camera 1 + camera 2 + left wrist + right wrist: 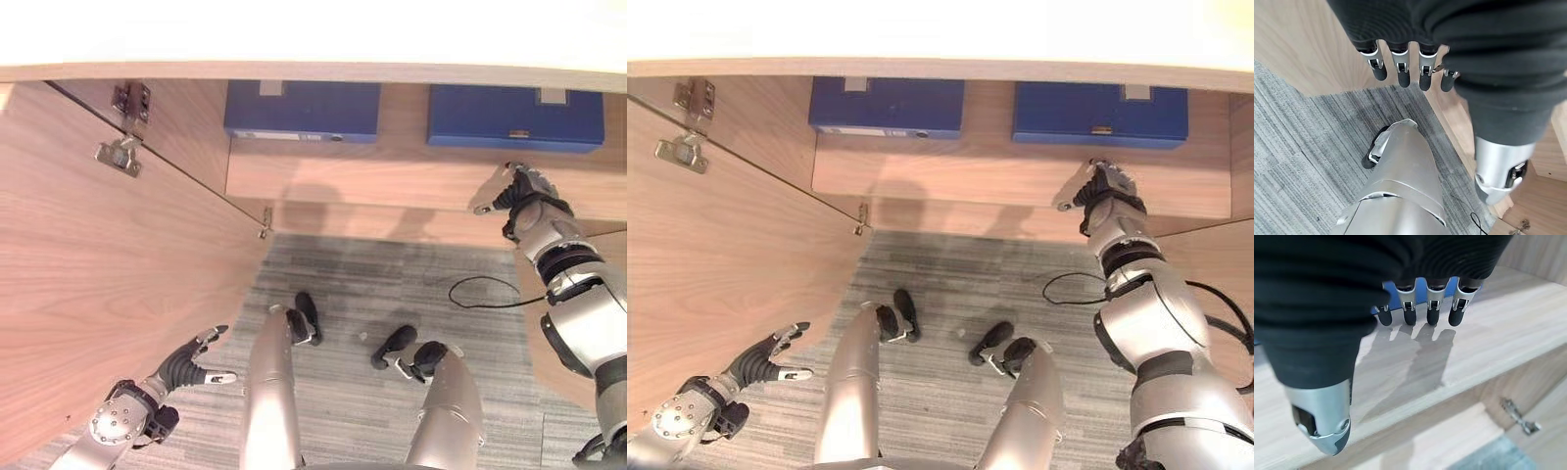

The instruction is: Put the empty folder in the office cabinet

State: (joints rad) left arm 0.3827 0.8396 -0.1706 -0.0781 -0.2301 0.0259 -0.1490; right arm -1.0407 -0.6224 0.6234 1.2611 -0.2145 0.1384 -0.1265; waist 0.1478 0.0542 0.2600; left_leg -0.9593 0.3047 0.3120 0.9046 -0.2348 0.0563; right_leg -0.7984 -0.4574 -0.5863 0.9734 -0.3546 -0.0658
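Up at the cabinet (323, 186), the right hand (519, 191) hovers with straight, relaxed fingers over the front edge of the wooden shelf (1488, 333), holding nothing. Two blue folders (302, 110) (514, 117) lie flat on that shelf, well apart, toward its back. Lower down, the left hand (186, 367) hangs empty, fingers spread loosely, beside the open cabinet door (108, 284).

I have my right hand (516, 191) stretched far forward with straight, relaxed fingers (1432, 313) holding nothing, while my left hand (186, 369) hangs low at my left side, fingers likewise straight and empty.
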